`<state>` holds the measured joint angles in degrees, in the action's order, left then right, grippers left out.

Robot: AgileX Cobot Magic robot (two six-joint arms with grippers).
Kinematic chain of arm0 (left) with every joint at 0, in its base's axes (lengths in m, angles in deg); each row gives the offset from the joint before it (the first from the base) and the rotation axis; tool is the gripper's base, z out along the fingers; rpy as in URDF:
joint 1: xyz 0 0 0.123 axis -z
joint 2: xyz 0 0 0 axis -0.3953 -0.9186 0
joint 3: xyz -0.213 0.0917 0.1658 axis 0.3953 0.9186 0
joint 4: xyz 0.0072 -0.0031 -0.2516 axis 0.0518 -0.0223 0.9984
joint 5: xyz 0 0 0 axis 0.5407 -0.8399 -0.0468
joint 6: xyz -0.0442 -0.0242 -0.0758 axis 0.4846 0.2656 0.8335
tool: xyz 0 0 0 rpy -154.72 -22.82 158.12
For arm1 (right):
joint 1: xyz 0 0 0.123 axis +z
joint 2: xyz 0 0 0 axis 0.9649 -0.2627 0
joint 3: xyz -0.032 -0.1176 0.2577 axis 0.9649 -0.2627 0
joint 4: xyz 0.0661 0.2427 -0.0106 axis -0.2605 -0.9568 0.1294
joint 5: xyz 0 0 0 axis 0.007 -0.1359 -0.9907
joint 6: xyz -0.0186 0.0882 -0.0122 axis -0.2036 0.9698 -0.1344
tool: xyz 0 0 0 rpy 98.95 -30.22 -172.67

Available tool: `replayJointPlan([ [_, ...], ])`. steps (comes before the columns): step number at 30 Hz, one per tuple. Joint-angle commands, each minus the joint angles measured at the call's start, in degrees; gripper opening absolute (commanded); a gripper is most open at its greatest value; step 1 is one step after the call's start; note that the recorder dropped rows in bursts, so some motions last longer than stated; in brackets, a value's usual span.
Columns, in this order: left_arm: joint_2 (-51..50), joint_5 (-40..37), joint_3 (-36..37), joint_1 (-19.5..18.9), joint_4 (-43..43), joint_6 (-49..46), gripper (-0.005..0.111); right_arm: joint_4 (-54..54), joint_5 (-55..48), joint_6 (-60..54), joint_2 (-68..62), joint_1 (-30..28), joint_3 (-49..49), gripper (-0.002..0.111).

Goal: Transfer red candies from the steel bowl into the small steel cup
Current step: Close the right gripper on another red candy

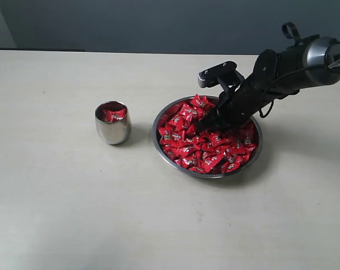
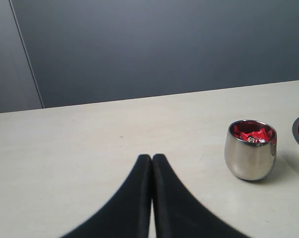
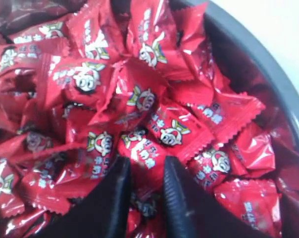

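The steel bowl (image 1: 156, 147) is heaped with red candies (image 1: 198, 147) right of the table's middle. My right gripper (image 1: 206, 125) is down in the pile at the bowl's far side. In the right wrist view its fingers (image 3: 146, 162) stand close together, pressed against one red candy (image 3: 148, 148) between them, near the bowl's wall (image 3: 268, 64). The small steel cup (image 1: 112, 130) stands upright left of the bowl with a few red candies (image 1: 112, 113) inside. My left gripper (image 2: 152, 157) is shut and empty above bare table, with the cup (image 2: 250, 153) off to one side.
The right arm (image 1: 294, 64) reaches in from the right edge over the bowl. A sliver of the bowl's rim (image 2: 296, 131) shows in the left wrist view. Pale tabletop (image 1: 74, 214) surrounds cup and bowl; a grey wall stands behind.
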<state>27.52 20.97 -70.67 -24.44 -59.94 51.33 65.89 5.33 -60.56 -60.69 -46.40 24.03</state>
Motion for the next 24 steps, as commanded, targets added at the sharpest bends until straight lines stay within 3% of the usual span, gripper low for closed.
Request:
replayJointPlan([
  [1, 0.3, 0.3, 0.2, 0.2, -0.1, 0.1, 0.0, 0.2, 0.3, -0.4, -0.3, -0.3, 0.4, 0.002],
  [11, 0.3, 0.3, 0.2, 0.2, -0.1, 0.1, 0.0, 0.8, -3.5, -0.2, 2.5, -0.3, 0.4, -0.001],
  [15, 0.3, 0.3, 0.2, 0.2, -0.1, 0.1, 0.0, 0.7, -9.7, 0.0, 3.8, -0.3, 0.4, 0.028],
  [17, 0.3, 0.3, 0.2, 0.2, -0.1, 0.1, 0.0, 0.5, -12.2, 0.0, 3.7, -0.3, 0.4, 0.05],
  [24, 0.3, 0.3, 0.2, 0.2, -0.1, 0.1, 0.0, -0.4, -11.0, 1.1, 1.8, -0.2, 0.4, 0.052],
])
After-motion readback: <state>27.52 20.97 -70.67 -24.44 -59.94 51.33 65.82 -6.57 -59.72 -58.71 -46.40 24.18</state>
